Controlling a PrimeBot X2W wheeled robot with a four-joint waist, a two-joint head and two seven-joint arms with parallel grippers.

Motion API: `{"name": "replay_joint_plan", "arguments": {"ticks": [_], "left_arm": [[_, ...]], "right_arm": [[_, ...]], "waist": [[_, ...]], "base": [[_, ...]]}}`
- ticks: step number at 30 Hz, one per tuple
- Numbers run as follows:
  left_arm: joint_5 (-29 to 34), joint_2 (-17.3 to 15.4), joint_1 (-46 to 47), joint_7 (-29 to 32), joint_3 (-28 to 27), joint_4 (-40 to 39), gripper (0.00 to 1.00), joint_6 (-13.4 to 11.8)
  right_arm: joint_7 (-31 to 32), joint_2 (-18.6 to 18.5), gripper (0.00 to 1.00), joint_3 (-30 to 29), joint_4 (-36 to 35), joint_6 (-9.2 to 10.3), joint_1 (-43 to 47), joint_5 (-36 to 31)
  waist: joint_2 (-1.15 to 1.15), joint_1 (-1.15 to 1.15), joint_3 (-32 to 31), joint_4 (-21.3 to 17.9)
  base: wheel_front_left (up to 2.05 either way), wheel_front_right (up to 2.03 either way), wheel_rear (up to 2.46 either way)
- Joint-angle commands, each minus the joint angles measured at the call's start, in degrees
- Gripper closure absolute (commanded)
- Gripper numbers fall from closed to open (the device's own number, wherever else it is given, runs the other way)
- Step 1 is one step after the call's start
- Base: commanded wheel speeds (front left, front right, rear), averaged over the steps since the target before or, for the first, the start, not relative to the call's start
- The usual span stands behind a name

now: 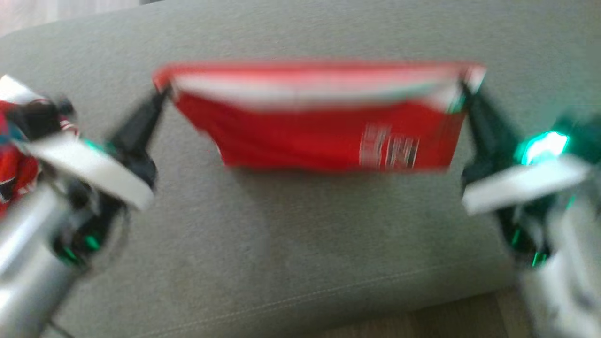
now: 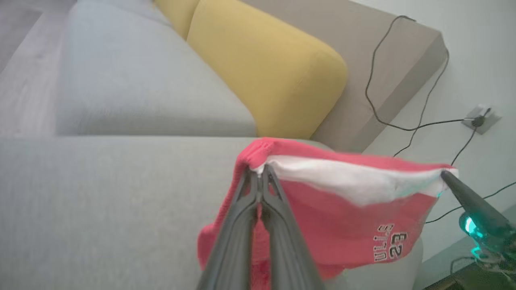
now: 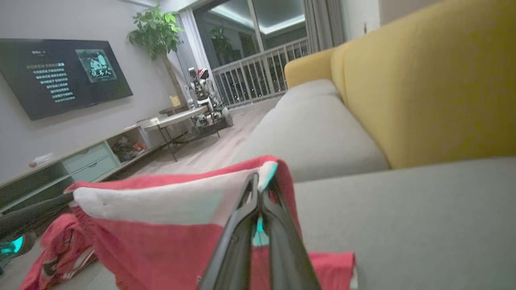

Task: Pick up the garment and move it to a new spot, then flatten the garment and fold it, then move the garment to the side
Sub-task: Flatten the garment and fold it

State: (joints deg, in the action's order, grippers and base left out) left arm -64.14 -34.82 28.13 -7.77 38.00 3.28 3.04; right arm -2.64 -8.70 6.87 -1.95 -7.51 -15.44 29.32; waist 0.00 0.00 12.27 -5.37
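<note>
We see the garment (image 1: 319, 136) above the sofa seat (image 1: 300, 244), left gripper (image 1: 162, 94) at its left corner, right gripper (image 1: 465, 91) at its right, a cushion (image 2: 266, 68) behind.

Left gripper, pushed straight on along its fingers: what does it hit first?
The garment itself: the left gripper is shut on its corner. Past that, the line seems to run to the yellow cushion, though depth is unclear.

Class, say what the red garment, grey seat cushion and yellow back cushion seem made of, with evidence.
The red garment looks like soft matt knit cloth: it hangs limp and creased. The grey seat cushion seems matt woven upholstery fabric: fine grain, stitched seam. The yellow back cushion looks like similar fabric over padding: plump, rounded corners.
</note>
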Motion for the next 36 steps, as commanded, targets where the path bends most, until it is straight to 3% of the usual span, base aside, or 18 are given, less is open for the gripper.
{"name": "replay_joint_plan", "arguments": {"ticks": [1,8,13,17,22,25,29,36], "left_arm": [[-0.59,-3.55,6.32,1.34,-4.13,-2.5,1.0,0.15],[-1.33,-4.96,21.45,11.19,-5.72,-1.51,1.0,-0.51],[5.16,-3.02,36.87,15.85,-3.07,4.78,1.0,1.25],[14.76,-0.35,49.05,13.59,0.07,12.69,1.0,2.6],[27.99,2.21,61.39,2.47,2.84,23.11,1.0,2.77],[33.4,3.66,65.5,-5.09,3.29,27.53,1.0,1.6],[36.18,5.32,63.32,-7.14,2.52,28.1,1.0,2.09],[37.81,5.45,43.67,-7.21,-0.76,17.91,1.0,4.09]], "right_arm": [[2.03,-0.07,1.0,0.02,-2.23,0.02,-6.48,0.64],[10.02,1.75,1.0,-3.97,9.29,0.02,-31.38,-3.45],[9.51,-0.33,1.0,-3.23,19.31,0.02,-48.98,-8.81],[3.21,-1.43,1.0,-3.94,26.63,0.02,-60.39,-12.99],[-7.81,-1.76,1.0,-4.74,33.45,0.02,-70.45,-17.41],[-11.29,-1.55,1.0,-5.27,34.86,0.02,-73.4,-18.84],[-12.22,-0.42,1.0,-2.36,34.6,0.02,-70.16,-18.2],[-10.46,-0.86,1.0,7.32,35.36,0.02,-53.93,-12.37]], "waist": [[0.0,0.0,-0.47,-1.43],[0.0,0.0,3.55,-3.45],[0.0,0.0,10.66,-3.06],[0.0,0.0,15.83,-2.83],[0.0,0.0,20.74,-2.71],[0.0,0.0,23.06,-2.35],[0.0,0.0,24.64,-1.87],[0.0,0.0,22.6,-1.16]], "base": [[0.0,0.0,0.0],[0.0,0.0,0.0],[0.0,0.0,0.0],[0.0,0.0,0.0],[0.0,0.0,0.0],[0.0,0.0,0.0],[0.0,0.0,0.0],[0.0,0.0,0.0]]}}
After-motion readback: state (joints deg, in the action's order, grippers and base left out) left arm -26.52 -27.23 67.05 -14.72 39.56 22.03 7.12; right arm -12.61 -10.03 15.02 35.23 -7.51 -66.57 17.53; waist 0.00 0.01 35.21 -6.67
